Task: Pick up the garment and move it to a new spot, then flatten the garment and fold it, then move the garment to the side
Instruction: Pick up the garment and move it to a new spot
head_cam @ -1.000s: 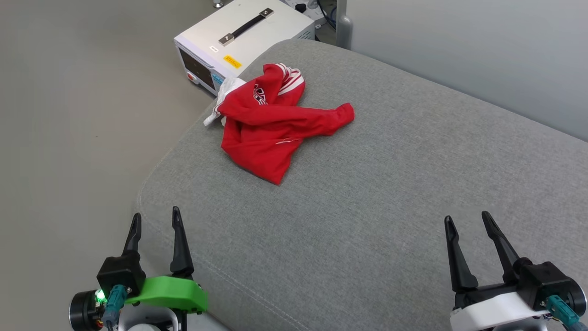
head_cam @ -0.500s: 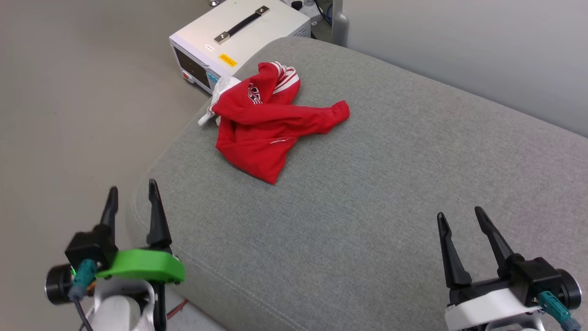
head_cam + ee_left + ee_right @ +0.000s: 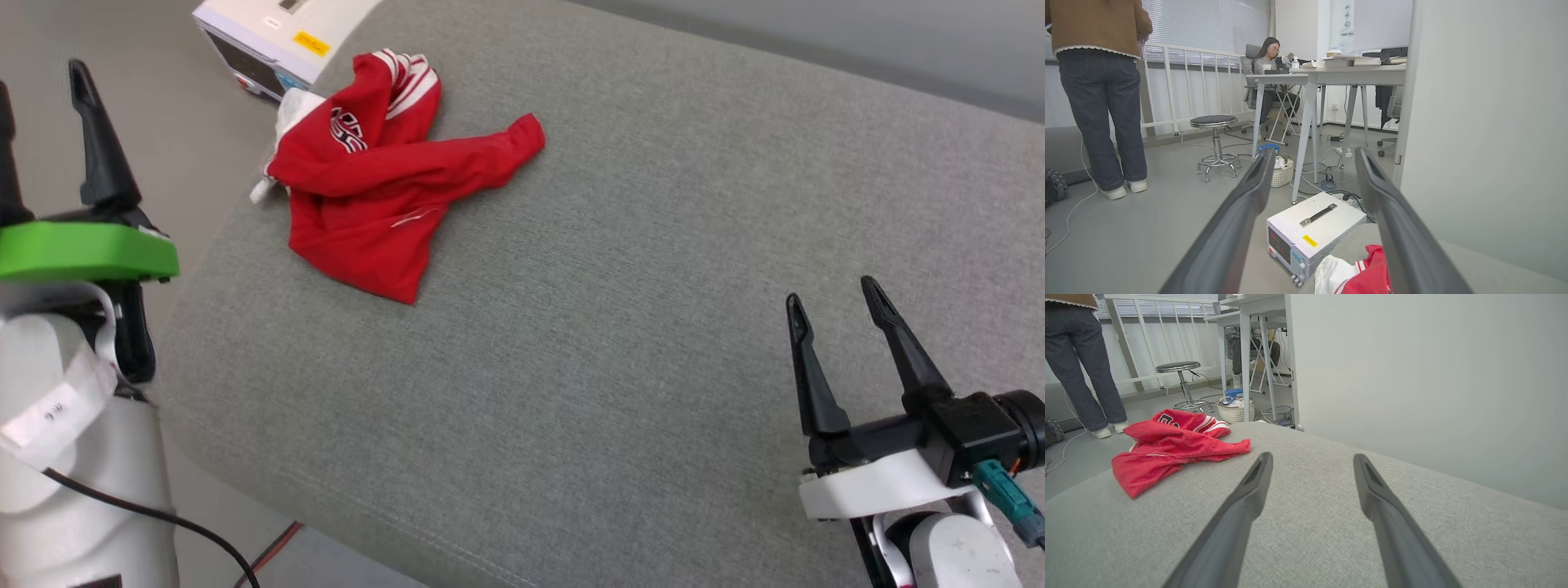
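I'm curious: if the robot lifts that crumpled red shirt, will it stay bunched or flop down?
Probably flop: the crumpled red cloth T-shirt lies in soft folds. It looks thin, so likely light. Pushed across the rough grey woven cushion, it may bunch.

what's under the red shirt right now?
The garment lies crumpled on the grey cushion, its white sleeve at the cushion's edge. Anything beneath its folds is hidden.
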Controlling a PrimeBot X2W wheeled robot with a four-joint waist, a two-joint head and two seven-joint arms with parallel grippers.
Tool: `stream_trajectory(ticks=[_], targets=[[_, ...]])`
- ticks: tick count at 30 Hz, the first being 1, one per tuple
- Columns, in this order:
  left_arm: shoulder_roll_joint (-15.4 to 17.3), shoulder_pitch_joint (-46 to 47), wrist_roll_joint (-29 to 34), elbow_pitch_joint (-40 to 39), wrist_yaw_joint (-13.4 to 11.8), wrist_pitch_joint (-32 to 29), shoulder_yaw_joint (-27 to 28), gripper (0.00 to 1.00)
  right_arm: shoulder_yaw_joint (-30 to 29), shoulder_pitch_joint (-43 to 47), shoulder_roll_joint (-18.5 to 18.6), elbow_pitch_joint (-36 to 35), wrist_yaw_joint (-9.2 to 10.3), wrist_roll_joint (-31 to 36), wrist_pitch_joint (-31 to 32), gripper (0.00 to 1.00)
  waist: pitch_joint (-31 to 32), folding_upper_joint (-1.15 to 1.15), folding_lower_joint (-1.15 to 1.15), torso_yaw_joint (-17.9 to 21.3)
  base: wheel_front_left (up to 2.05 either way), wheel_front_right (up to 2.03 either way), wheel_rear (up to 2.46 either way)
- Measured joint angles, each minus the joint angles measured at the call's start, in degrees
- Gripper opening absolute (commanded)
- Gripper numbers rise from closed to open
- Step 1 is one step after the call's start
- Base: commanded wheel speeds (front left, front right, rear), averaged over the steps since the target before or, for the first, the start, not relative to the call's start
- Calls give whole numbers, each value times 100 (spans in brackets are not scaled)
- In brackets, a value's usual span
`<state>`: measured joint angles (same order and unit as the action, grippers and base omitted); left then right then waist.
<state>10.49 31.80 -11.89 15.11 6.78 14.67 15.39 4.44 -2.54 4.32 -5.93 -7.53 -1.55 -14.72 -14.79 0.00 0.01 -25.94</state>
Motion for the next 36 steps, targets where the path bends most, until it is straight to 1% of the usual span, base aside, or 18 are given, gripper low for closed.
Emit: stream_trajectory(ticks=[3,6,8,10,14,17,19,24,29,31,36], targets=[[191,361,-14,231,13,0,-103,100,20,-129,38,-52,0,32,0,100,-225,0,0,149,0,0,0],[427,736,-175,723,31,-2,-322,100,3,-254,55,-114,0,34,0,100,-434,0,0,294,0,0,0],[613,1028,-364,980,32,-155,-621,100,-15,-316,91,-156,0,35,0,100,-565,0,0,374,0,0,0],[791,1368,-759,1212,53,-552,-976,100,-23,-387,135,-197,0,37,0,100,-709,0,0,448,0,0,0],[1157,1801,-1621,1526,54,-1663,-1621,100,-33,-509,168,-233,0,42,0,100,-954,0,1,567,0,0,0],[1416,2052,-2277,1770,54,-2694,-1946,100,-19,-583,166,-252,0,43,0,100,-1109,0,0,650,0,0,0],[1539,2154,-2573,1906,54,-3259,-2095,100,-11,-616,166,-259,0,45,0,100,-1186,0,0,699,0,0,0],[1770,2354,-3011,2127,54,-4530,-2626,100,22,-701,168,-260,0,48,0,100,-1356,0,0,824,0,0,0],[1969,2382,-3108,2276,54,-5305,-3154,100,29,-820,168,-261,0,49,0,100,-1508,0,0,951,0,0,0],[2030,2382,-3136,2395,54,-5497,-3307,100,30,-864,168,-266,0,49,0,100,-1577,0,0,1008,0,0,0],[2030,2369,-3271,2573,54,-5740,-3729,100,20,-944,165,-267,0,48,0,100,-1734,0,0,1128,0,0,0]])
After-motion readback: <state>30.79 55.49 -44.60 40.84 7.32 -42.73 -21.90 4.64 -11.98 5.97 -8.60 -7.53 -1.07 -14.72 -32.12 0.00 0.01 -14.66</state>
